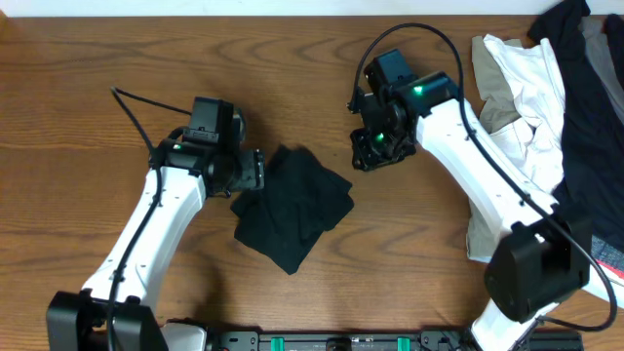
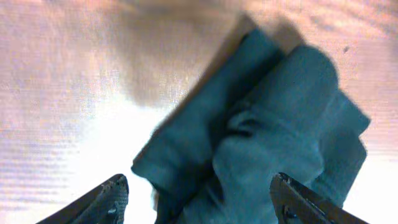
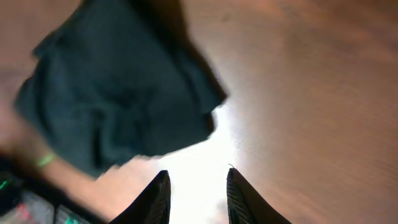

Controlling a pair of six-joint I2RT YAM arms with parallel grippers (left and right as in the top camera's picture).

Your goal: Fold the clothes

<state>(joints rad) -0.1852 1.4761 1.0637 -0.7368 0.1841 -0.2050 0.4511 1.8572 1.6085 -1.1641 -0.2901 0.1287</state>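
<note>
The clothes are a black shirt (image 1: 292,210) lying folded into a small rumpled bundle mid-table. It shows at centre and lower right in the left wrist view (image 2: 261,137) and shows at upper left in the right wrist view (image 3: 118,93). My left gripper (image 1: 255,171) hovers at the bundle's left edge, jaws wide open (image 2: 198,183) over the cloth with nothing gripped. My right gripper (image 1: 375,146) sits off the bundle's upper right, above bare wood. Its fingers (image 3: 198,177) stand apart with nothing between them.
A heap of white and beige garments (image 1: 522,88) lies at the right, with a dark garment (image 1: 595,117) beyond it at the table's right edge. Brown wooden tabletop (image 1: 97,58) surrounds the bundle.
</note>
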